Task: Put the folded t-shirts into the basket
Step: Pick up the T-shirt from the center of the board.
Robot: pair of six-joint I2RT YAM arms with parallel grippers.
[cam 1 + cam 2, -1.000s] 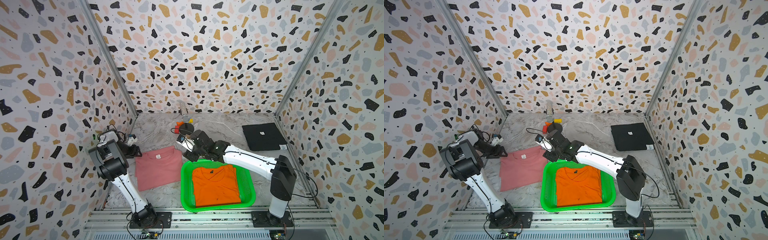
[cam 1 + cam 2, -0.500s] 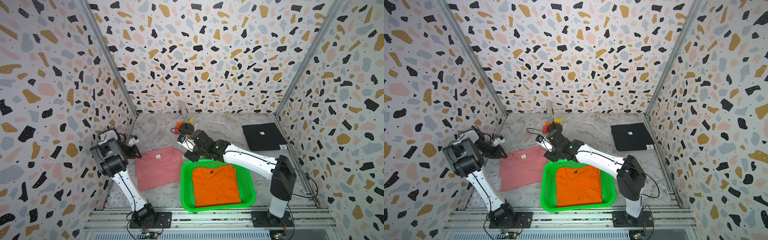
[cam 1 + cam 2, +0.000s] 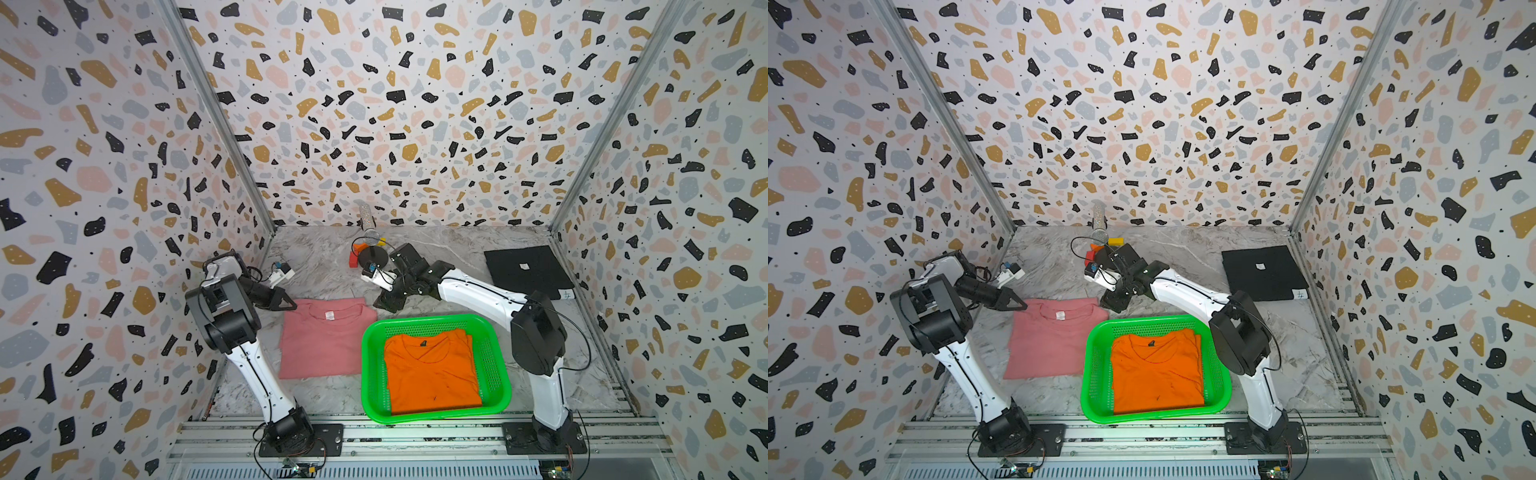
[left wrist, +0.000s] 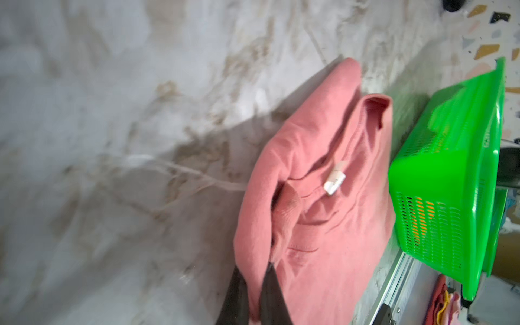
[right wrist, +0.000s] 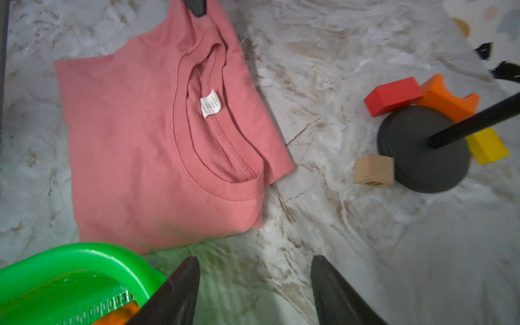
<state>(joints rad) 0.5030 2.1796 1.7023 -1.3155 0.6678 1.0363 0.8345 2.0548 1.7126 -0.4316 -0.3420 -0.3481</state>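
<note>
Left wrist view showed the left fingers (image 4: pixel 271 295) clamped on a bunched edge of the dusty pink t-shirt (image 4: pixel 332 225), folded, white-labelled, on the table (image 4: pixel 112 140) beside the green basket (image 4: pixel 439 157) holding the orange t-shirt (image 3: pixel 432 370). The right fingers (image 5: pixel 174 292) stood apart, empty.

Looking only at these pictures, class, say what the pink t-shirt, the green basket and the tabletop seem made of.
Pink t-shirt: matte knit fabric, probably cotton; stitched collar, soft creases.
Green basket: glossy moulded plastic; perforated walls, shiny rim.
Tabletop: smooth marble look, veined; possibly printed laminate.
</note>
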